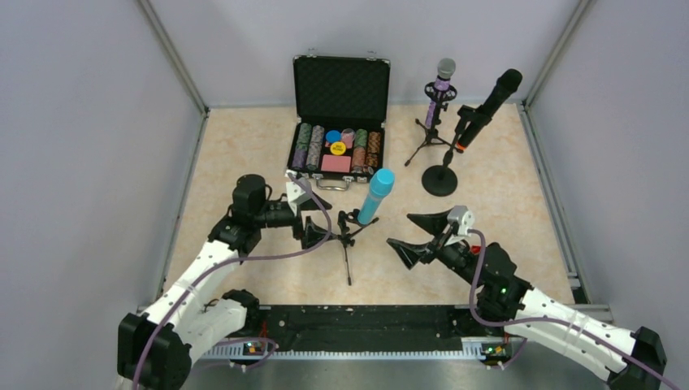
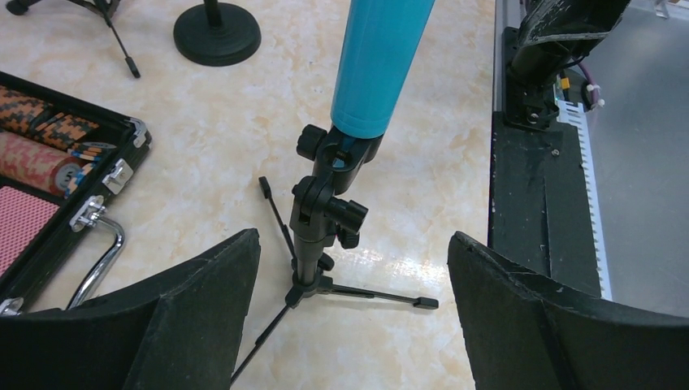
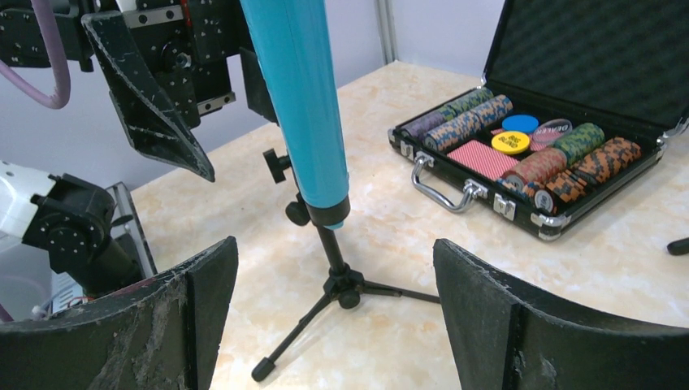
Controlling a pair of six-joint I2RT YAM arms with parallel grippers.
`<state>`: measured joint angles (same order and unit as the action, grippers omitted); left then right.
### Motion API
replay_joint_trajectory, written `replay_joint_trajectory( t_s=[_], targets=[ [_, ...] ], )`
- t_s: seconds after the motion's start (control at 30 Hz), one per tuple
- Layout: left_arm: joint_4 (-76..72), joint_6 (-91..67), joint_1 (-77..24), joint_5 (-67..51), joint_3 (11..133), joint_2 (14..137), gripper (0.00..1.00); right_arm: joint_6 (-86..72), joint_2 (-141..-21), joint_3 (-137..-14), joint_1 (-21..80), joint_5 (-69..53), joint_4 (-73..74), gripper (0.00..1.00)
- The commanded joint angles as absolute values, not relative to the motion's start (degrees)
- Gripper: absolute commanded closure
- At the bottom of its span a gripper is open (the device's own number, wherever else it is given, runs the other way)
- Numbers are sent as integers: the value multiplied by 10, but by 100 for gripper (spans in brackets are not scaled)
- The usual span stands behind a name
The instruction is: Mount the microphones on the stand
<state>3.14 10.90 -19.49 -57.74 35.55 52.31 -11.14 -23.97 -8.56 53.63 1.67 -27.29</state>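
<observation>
The turquoise microphone [image 1: 376,195] sits tilted in the clip of a small black tripod stand [image 1: 348,231] at the table's middle; it also shows in the left wrist view [image 2: 378,61] and the right wrist view [image 3: 301,106]. The purple microphone [image 1: 439,89] with a silver grille stands in a tripod stand [image 1: 429,134] at the back. The black microphone [image 1: 487,106] with an orange end sits in a round-base stand [image 1: 439,180]. My left gripper [image 1: 313,218] is open and empty just left of the middle stand. My right gripper [image 1: 416,236] is open and empty to its right.
An open black case [image 1: 337,122] of poker chips and cards lies at the back centre, left of the stands. Grey walls close in the table on three sides. A black rail [image 1: 366,329] runs along the near edge between the arm bases.
</observation>
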Motion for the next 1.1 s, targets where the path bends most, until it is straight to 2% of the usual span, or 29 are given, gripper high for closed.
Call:
replay_joint_trajectory(
  t_s=[0.0,0.4,0.83,0.97,1.07],
  targets=[
    [-23,127,-216,-596,378,556,10,-119,-245,-84,541,15,-262,13],
    [-39,125,-281,-524,428,634,12,-119,-293,-97,541,-8,-282,12],
    [-63,127,-293,-469,415,664,19,-99,-306,-107,541,-17,-278,11],
    [-70,128,-294,-462,414,671,24,-95,-311,-110,541,-18,-279,11],
    [-70,127,-294,-464,418,680,32,-95,-313,-111,541,-19,-278,11]
  ],
)
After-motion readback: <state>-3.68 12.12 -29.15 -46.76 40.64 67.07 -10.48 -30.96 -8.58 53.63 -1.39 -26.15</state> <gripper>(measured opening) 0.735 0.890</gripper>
